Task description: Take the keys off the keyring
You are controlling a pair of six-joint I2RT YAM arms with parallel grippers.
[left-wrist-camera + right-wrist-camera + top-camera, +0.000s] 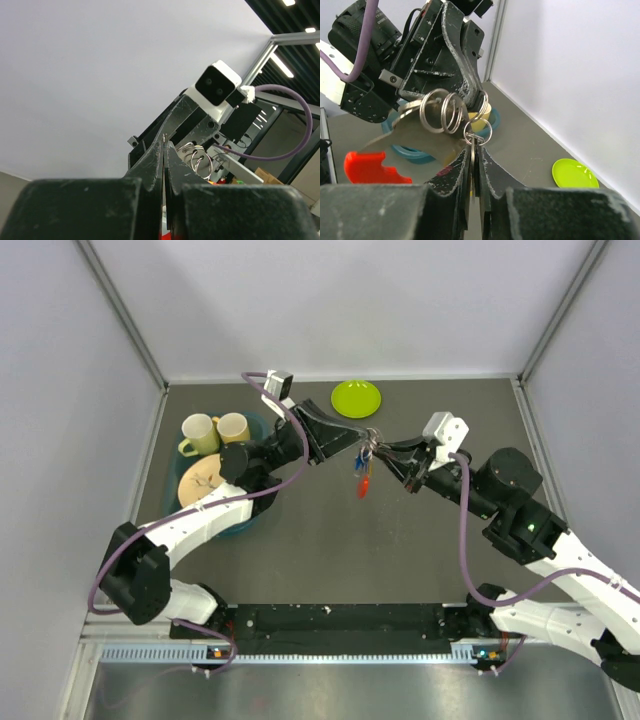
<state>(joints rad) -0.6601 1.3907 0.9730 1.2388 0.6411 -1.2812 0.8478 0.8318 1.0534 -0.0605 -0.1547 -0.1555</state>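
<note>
Above the middle of the table (300, 560), toward its far edge, the keyring (440, 111) hangs clamped in the left gripper (352, 445), while the right gripper (388, 452) pinches what seems a key edge-on. The keys (363, 478), light, hard and slippery, likely need holding by their heads; the ring looks stiff and springy.

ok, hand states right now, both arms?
Left hand: closed, pinching the small silver wire keyring.
Right hand: closed on a thin silver metal piece hanging off that keyring; key or ring, cannot tell.
</note>
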